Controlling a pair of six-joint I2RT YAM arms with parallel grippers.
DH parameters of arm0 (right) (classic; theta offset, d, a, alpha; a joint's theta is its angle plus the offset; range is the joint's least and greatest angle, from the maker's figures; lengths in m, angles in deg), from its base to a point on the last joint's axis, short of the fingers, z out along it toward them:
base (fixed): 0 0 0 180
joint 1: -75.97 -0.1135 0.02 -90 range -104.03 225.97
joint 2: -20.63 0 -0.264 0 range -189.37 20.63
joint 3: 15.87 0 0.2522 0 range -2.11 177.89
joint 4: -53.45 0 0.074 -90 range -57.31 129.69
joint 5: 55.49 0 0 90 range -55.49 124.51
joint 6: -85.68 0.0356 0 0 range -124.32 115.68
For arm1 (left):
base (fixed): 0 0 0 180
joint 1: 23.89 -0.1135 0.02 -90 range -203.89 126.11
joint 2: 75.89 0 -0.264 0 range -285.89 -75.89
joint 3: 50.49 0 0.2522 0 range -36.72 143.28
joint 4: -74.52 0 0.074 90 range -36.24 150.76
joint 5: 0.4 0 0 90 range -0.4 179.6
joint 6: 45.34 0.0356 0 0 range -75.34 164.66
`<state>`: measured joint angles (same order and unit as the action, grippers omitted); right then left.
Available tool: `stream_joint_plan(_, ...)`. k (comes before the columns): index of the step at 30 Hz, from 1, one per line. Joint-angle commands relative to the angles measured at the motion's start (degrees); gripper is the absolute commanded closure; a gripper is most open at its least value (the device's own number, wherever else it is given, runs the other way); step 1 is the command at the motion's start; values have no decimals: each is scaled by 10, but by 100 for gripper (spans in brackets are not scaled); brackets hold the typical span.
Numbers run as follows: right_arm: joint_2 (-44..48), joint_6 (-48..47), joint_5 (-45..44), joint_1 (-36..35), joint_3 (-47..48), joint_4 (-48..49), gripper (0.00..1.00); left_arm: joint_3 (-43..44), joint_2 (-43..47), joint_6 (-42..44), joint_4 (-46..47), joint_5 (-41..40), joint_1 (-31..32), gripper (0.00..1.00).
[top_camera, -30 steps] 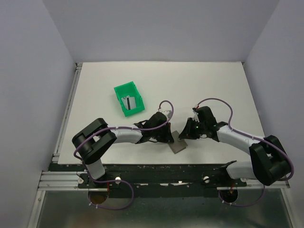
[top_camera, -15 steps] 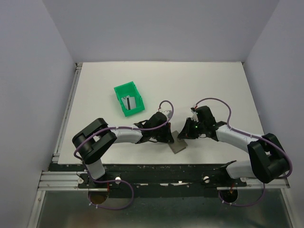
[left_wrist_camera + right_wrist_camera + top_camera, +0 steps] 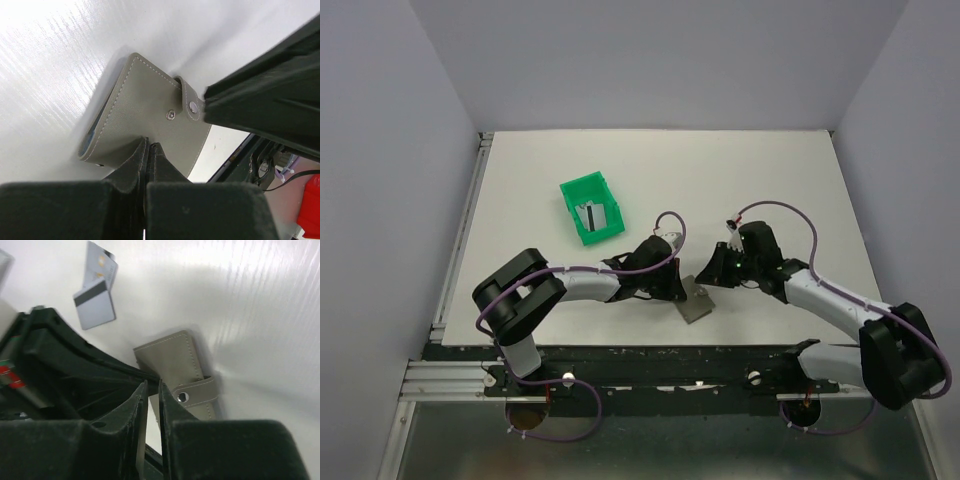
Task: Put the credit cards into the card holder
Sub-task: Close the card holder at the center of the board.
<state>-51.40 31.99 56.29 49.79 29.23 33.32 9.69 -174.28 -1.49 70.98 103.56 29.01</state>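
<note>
The card holder (image 3: 698, 303) is a grey-brown wallet lying near the table's front edge. Its snap tab (image 3: 192, 102) faces up. My left gripper (image 3: 672, 287) is shut, its tips (image 3: 148, 145) resting on the holder's (image 3: 145, 110) near edge. My right gripper (image 3: 713, 275) sits at the tab's end from the other side. Its jaws (image 3: 152, 385) stand a narrow gap apart, with pale table showing between them. Two credit cards (image 3: 95, 302) (image 3: 104, 265) lie on the table beyond the holder (image 3: 175, 360). Another credit card (image 3: 590, 216) lies in the green bin.
The green bin (image 3: 582, 190) stands left of centre, behind the left arm. The table's black front rail (image 3: 650, 350) runs just in front of the holder. The left gripper's dark body (image 3: 75, 365) fills the lower left of the right wrist view.
The right arm's elbow has swung out to the right and its gripper has shifted slightly up and back at the holder. The left arm and the holder have stayed put.
</note>
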Motion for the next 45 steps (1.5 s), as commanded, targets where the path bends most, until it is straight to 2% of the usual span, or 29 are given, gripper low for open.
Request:
stream_joint_plan(1,68,-13,-57,0,-10,1,77,3,-18,4,-30,5,6,100)
stream_joint_plan(5,73,-12,-129,0,16,-83,78,3,-17,4,-29,6,6,100)
stream_joint_plan(9,52,-13,-132,0,23,-109,79,3,-18,6,-32,5,6,100)
stream_joint_plan(24,18,7,-37,0,-7,-51,78,-2,-15,3,-28,2,6,100)
stream_joint_plan(45,-13,13,2,0,-20,-8,75,3,-20,4,-32,2,7,100)
